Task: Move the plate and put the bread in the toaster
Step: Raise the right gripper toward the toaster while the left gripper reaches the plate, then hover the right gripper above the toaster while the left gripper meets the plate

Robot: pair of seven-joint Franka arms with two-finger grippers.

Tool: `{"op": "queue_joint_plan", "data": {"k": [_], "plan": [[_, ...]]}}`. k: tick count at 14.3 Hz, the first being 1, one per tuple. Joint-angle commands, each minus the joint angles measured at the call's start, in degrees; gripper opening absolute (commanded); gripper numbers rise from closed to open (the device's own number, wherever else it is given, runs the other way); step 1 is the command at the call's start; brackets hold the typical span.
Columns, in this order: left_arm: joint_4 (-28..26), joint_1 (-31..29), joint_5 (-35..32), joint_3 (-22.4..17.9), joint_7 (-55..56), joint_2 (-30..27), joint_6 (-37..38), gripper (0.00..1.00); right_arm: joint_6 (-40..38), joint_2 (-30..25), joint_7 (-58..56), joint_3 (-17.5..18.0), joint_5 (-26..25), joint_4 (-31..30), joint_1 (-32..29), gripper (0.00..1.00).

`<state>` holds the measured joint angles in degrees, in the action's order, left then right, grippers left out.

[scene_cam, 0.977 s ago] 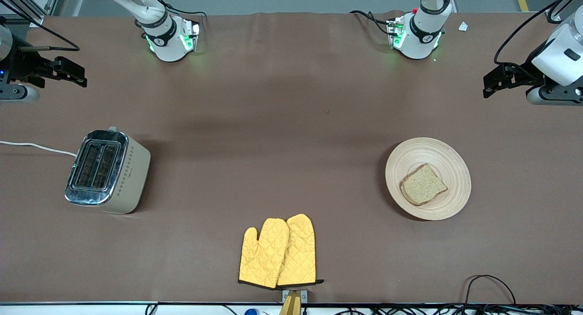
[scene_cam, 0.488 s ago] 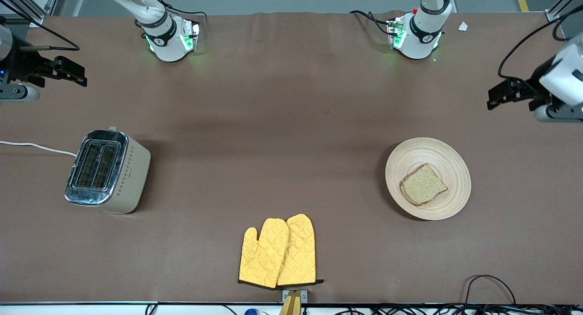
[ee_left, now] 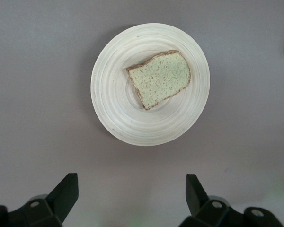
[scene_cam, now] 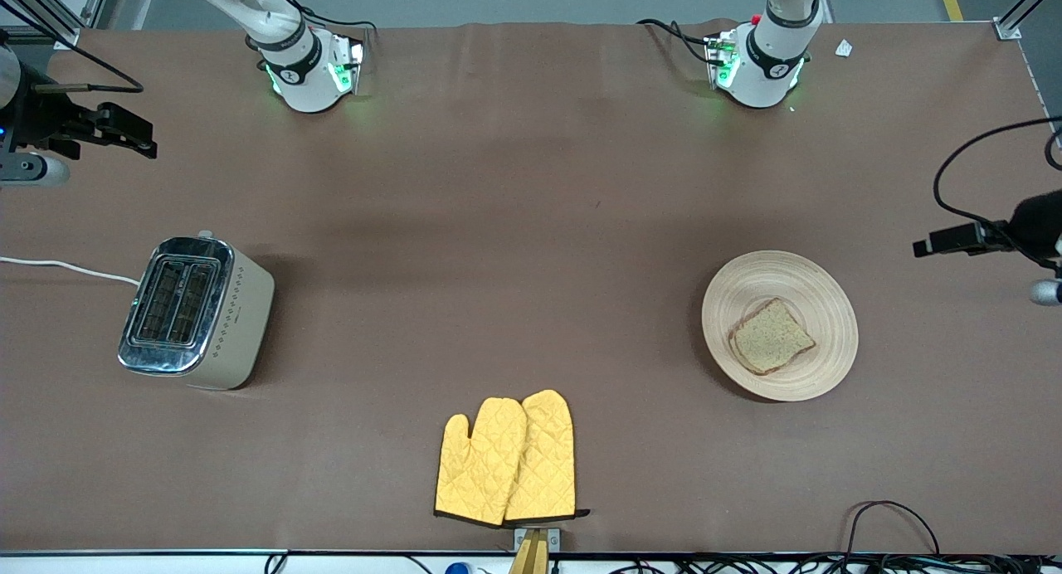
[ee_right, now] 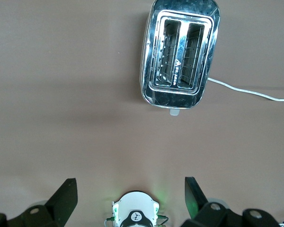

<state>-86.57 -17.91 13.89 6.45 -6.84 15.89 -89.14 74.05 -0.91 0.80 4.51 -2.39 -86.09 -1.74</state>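
The round wooden plate (scene_cam: 801,277) lies toward the left arm's end of the table with the slice of speckled bread (scene_cam: 772,336) on it. Both show in the left wrist view, plate (ee_left: 113,99) and bread (ee_left: 161,78). My left gripper (scene_cam: 933,246) hangs open and empty over the table at that end, beside the plate; in its own view (ee_left: 131,183) the plate lies well clear of the fingers. The cream toaster (scene_cam: 195,313) stands toward the right arm's end, both slots empty (ee_right: 180,54). My right gripper (scene_cam: 152,141) waits open and empty (ee_right: 130,185) over the table there.
A pair of yellow oven mitts (scene_cam: 506,458) lies near the table edge closest to the front camera. The toaster's white cord (scene_cam: 58,267) runs off the right arm's end. The arm bases (scene_cam: 311,68) (scene_cam: 759,64) stand along the robots' edge. Cables (scene_cam: 896,524) lie at the front corner.
My left gripper has swung from near the robots' edge to a spot level with the plate, drawing back toward the table's end. The right arm, plate, bread and toaster have not moved.
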Motion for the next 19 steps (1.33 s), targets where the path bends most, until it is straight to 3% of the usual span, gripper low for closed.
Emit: {"op": "queue_joint_plan", "data": {"k": [1, 10, 14, 16, 19], "plan": [[-1.4, -5.4, 7.2, 0.3, -3.5, 3.9, -2.2, 1.0, 0.2, -1.1, 0.8, 0.4, 0.0, -0.7, -0.2, 1.0], [-1.9, -16.0, 22.9, 0.3, -15.6, 21.3, -6.9, 1.0, 0.0, -1.1, 1.0, 0.8, 0.7, -1.1, 4.5, 1.0], [-1.8, -16.9, 23.9, 0.5, -20.2, 25.0, -10.6, 0.95, 2.4, 1.0, 5.0, 0.8, 0.7, -1.2, 8.9, 1.0], [-1.8, -16.9, 26.2, 0.7, -21.9, 27.0, -11.8, 0.9, 4.0, 2.7, 7.7, 0.7, 3.6, -1.4, 9.4, 1.0], [-1.8, -16.6, 29.5, 0.8, -29.7, 30.6, -14.8, 0.87, 6.5, 6.3, 7.7, 0.3, 12.9, -1.4, 7.4, 1.0]]}}
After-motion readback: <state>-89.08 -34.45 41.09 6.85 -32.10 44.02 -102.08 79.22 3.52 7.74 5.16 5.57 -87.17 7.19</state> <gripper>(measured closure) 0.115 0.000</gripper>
